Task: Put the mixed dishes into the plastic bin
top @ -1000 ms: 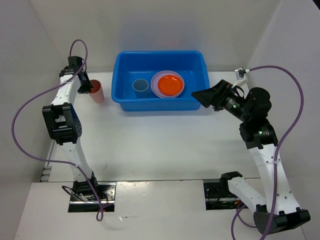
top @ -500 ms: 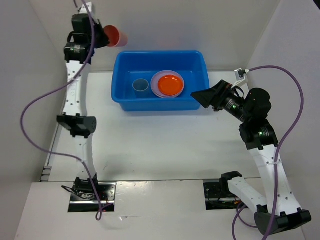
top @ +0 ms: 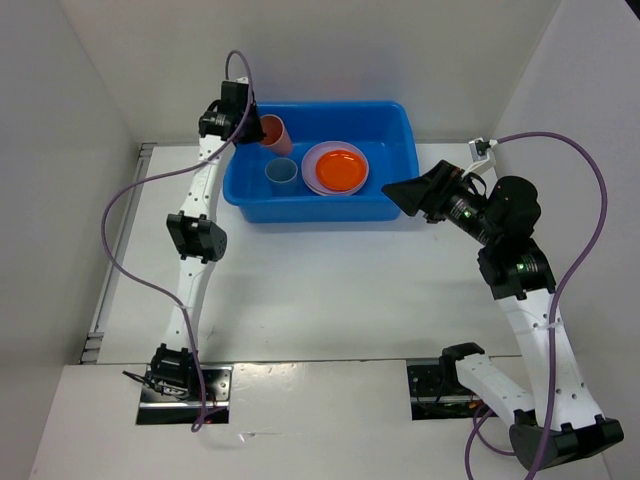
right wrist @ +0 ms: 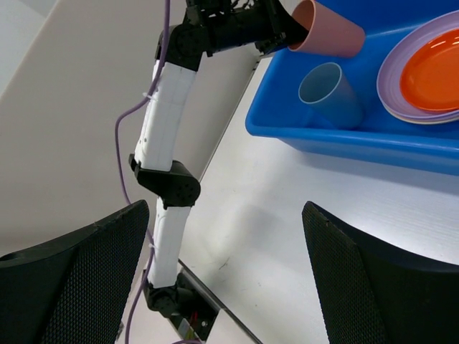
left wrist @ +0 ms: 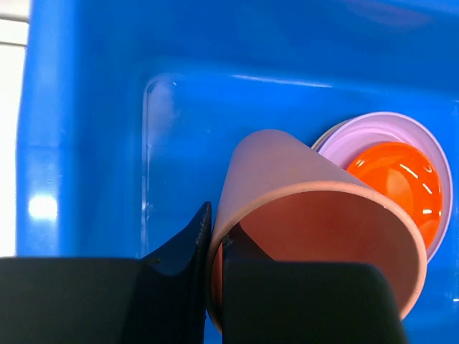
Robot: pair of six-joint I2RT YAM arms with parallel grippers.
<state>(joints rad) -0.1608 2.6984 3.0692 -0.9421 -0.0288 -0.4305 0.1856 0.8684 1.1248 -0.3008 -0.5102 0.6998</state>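
Ana: Left arm has swung across. A second ago its gripper held the salmon-pink cup (top: 275, 133) on the table (top: 320, 290) to the left of the bin; now the cup is over the bin's far-left corner.

Ben: Is it held or dropped?

Ana: Held. The left gripper (left wrist: 215, 244) is pressed together on the cup's wall at the rim, one finger inside the mouth and one outside. The cup is tilted, its base pointing further into the blue plastic bin (top: 395, 120).

Ben: Touching the bottom?

Ana: Cannot tell from these views.

Ben: What already sits inside?

Ana: The blue cup (top: 281, 172) stands upright near the front wall, just beside the held cup. To its right the orange plate (top: 341, 169) rests on the lavender plate (top: 313, 170); a thin yellow edge peeks from under that stack in the left wrist view.

Ben: And the other arm?

Ana: Unchanged. The right gripper (top: 398, 195) hangs just off the bin's near-right corner, its fingers spread wide with nothing between them.
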